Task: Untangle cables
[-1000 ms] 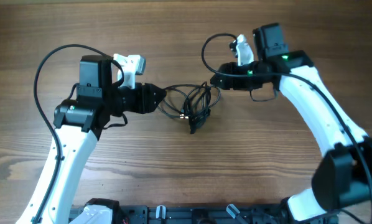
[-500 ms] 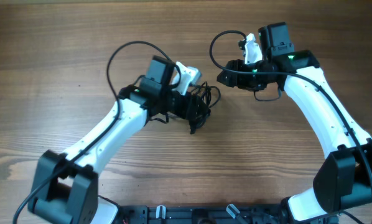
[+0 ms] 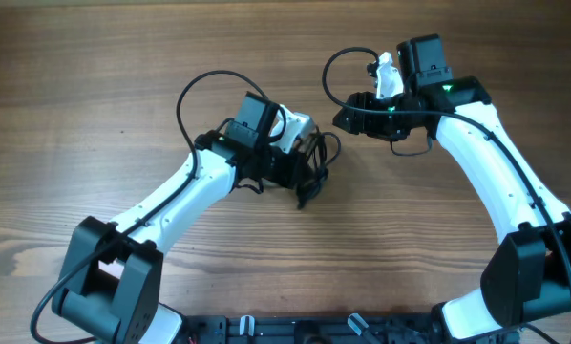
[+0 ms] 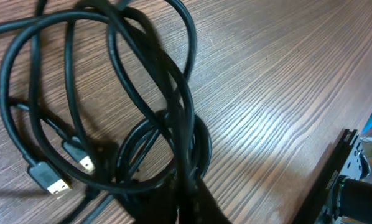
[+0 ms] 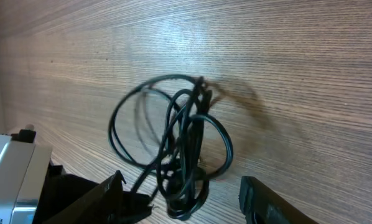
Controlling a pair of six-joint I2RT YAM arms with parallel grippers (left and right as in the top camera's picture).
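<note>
Black left hand (image 3: 307, 180): seen from overhead, its tips are hidden inside the tangle of thin black cables (image 3: 316, 153); its own camera shows only a blurred dark mass under the tangle.
Cable loops: cut off above and left of the tangle's knot in the left wrist view.
Black right hand (image 5: 186, 202): fingers cropped below the tangle.

Overhead looks straight down; both wrist views closely share the cables (image 4: 186, 124).

No legible text, label, brand or number on cables (image 4: 185, 124) or elsewhere
</note>
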